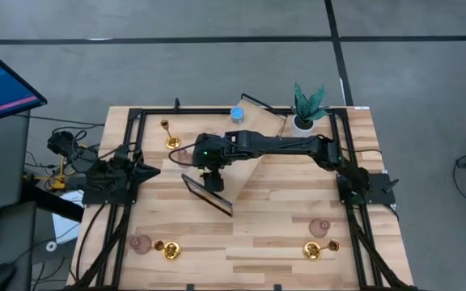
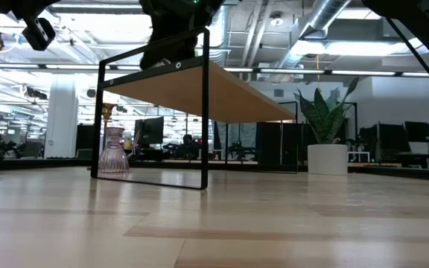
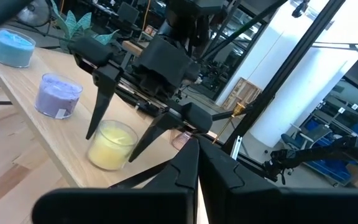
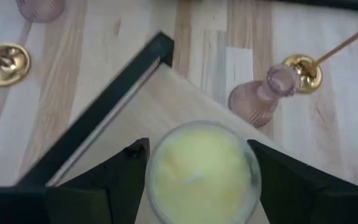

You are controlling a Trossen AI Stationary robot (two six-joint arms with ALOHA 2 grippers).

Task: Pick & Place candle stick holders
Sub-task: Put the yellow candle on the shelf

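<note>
A yellow candle holder [image 4: 201,171] stands on the near-left end of a raised wooden shelf [image 1: 253,149], in a row with a violet one [image 3: 58,95] and a blue one [image 3: 12,48]. My right gripper [image 1: 210,176] is open above the yellow holder, pointing down. Its fingers [image 3: 98,106] stand on either side of the glass, and I cannot tell whether they touch it. My left gripper [image 1: 154,170] is shut and empty at the table's left side. Gold stemmed holders [image 1: 168,250] and pink bulbous holders [image 1: 141,242] stand on the table.
The shelf's black frame [image 2: 204,112] stands on the table. A pink holder [image 2: 114,160] and a gold one [image 1: 168,133] stand beside its left end. A potted plant [image 1: 306,105] is at the far right. Another gold holder [image 1: 314,250] and pink holder [image 1: 319,228] stand near the front right.
</note>
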